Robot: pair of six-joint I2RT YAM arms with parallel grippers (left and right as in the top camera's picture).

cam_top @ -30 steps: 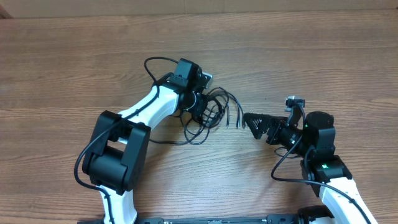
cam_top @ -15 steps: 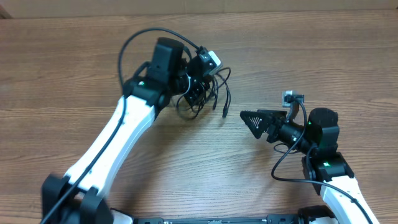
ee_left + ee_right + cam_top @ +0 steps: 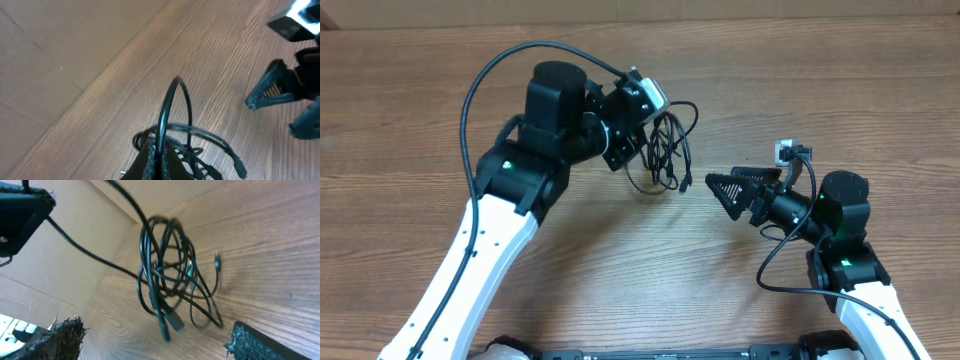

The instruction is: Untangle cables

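My left gripper (image 3: 642, 135) pinches shut on top loop of thin black tangled cables (image 3: 668, 152); bunch hangs over brown wooden table (image 3: 620, 270). My right gripper (image 3: 722, 192) spread wide, empty, near bunch. Cords light, limp, probably slick: best hold looks like dangling plug end (image 3: 175, 321).

Left gripper (image 3: 640, 130) has risen and tilted over nearly the same spot; cables (image 3: 668, 150) now hang bunched from its jaws.

- L arm (image 3: 492, 226): white links, blk joints, green LED, thick blk cable loop.
- R arm (image 3: 842, 205): same white/blk, 2 green LEDs.
- R gripper (image 3: 720, 192): blk triangular ribbed fingers.
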